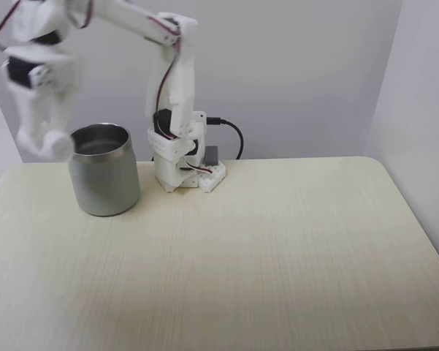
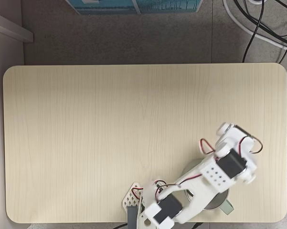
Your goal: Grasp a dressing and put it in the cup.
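In a fixed view from the front, the pale wood desk (image 1: 263, 256) stretches bare across the near ground. Farther back, at the left of that view, stands the cup (image 1: 104, 178), a wide steel tumbler with a shiny rim and matte grey-green sides, upright and open. Just beside it to the right sits the white arm base (image 1: 182, 157) with red wiring and a black cable looping behind.

Farthest up, the arm reaches over to the left, and the gripper (image 1: 47, 142) hangs blurred at the cup's left rim, its tip about level with the rim. The blur hides the fingers, so I cannot tell whether they are apart, together or clamped on something. A rounded white shape at the tip may be the dressing or part of the gripper; I cannot say which. No dressing lies on the desk in either fixed view.

In the fixed view from above, the arm covers most of the cup (image 2: 226, 206), with the gripper (image 2: 236, 140) reaching past its rim.

Judging by this, the step in hand is probably the delivery over the cup. To do it well, the tip should be centred over the opening, not over the rim, and held steady before the fingers part, so that a light soft roll drops inside and does not bounce off the steel edge.
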Tool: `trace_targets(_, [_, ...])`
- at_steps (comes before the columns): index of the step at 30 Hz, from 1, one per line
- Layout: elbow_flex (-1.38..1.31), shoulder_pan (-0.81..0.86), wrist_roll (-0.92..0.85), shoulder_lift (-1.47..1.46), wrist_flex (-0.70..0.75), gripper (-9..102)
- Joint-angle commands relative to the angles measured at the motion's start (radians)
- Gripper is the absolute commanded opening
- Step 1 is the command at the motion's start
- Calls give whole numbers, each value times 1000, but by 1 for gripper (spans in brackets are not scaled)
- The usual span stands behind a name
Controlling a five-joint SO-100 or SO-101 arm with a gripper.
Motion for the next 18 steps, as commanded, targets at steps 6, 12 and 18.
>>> trace_targets(6, [-279, 29, -107, -351, 37, 0])
trace_targets(12, [-360, 120, -239, -439, 35, 0])
trace_targets(18, [-388, 212, -390, -466, 29, 0])
